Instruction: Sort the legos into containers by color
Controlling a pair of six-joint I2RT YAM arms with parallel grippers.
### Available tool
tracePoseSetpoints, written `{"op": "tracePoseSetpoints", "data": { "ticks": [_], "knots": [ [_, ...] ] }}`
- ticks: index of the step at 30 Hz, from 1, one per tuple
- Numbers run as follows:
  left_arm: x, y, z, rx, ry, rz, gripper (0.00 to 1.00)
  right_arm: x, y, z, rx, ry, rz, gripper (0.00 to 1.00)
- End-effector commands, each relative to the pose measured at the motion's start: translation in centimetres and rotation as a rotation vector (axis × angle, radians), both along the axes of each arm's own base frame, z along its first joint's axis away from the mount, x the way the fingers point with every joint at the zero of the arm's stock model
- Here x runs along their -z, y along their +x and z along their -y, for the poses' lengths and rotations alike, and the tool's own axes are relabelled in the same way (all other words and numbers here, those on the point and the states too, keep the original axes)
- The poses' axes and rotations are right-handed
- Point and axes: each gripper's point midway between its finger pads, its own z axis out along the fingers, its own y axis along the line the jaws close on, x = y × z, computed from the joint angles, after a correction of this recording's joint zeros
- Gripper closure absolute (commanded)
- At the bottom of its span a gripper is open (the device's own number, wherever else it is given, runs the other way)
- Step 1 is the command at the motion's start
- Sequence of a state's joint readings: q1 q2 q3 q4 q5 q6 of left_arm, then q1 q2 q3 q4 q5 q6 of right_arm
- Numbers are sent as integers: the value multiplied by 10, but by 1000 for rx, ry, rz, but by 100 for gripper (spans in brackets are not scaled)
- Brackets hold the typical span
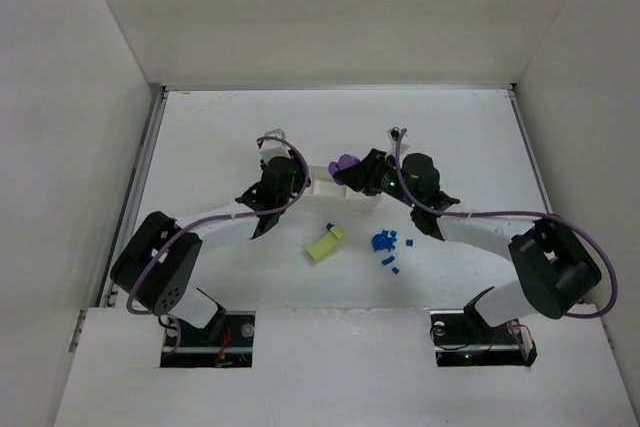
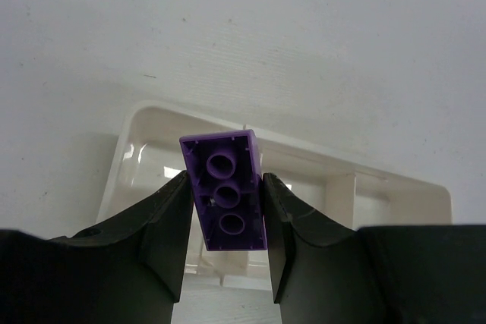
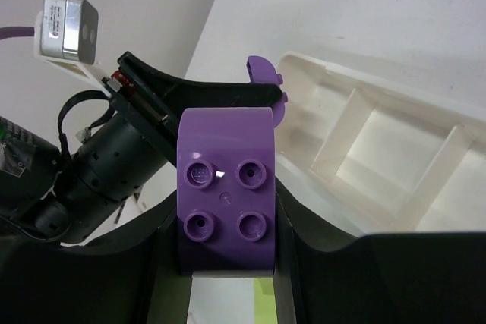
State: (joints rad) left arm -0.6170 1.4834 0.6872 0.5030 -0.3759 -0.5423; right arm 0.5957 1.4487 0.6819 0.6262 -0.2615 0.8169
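Observation:
My left gripper (image 2: 226,210) is shut on a purple brick (image 2: 226,201), seen from its hollow underside, just above the near end of the white tray (image 2: 144,115). My right gripper (image 3: 225,214) is shut on a second purple brick (image 3: 225,187) with a rounded top and studs, beside the tray (image 3: 334,66). In the top view the two grippers, left (image 1: 303,179) and right (image 1: 353,175), are apart over the tray (image 1: 325,188), and purple (image 1: 347,162) shows at the right one's tip. A yellow-green brick (image 1: 325,244) and several tiny blue bricks (image 1: 384,243) lie on the table nearer the bases.
The tray's compartments look empty in both wrist views. The left arm's wrist and camera (image 3: 68,24) sit close to my right gripper. White walls enclose the table on the left, back and right.

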Motion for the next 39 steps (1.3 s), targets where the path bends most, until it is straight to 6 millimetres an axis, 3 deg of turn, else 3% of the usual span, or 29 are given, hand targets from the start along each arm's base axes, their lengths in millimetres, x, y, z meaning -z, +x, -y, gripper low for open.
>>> {"op": "tracePoseSetpoints", "data": {
  "ticks": [1, 4, 8, 11, 15, 20, 25, 31, 39],
  "knots": [
    [-28, 17, 0, -25, -16, 71, 62, -19, 9, -3, 12, 8, 70, 78],
    [-34, 16, 0, -22, -32, 80, 51, -19, 9, -3, 12, 5, 71, 78],
    [-49, 7, -1, -13, -63, 103, 45, -15, 11, -4, 14, -6, 71, 78],
    [-64, -9, 3, 7, -127, 94, 44, -12, 11, -5, 14, -19, 69, 78],
    [-80, -36, 22, 73, -278, 36, 44, -9, 13, -6, 29, -54, 86, 78],
    [-78, -53, 43, 133, -403, -62, 45, -4, 12, -11, 45, -117, 110, 78],
    [-70, -51, 54, 147, -434, -89, 50, -4, 8, -17, 33, -130, 120, 78],
    [-79, -52, 62, 173, -461, -54, 51, -4, 7, -20, 25, -131, 120, 78],
    [-67, -53, 68, 178, -454, -82, 56, -3, 2, -28, -3, -130, 120, 78]
  ]
}}
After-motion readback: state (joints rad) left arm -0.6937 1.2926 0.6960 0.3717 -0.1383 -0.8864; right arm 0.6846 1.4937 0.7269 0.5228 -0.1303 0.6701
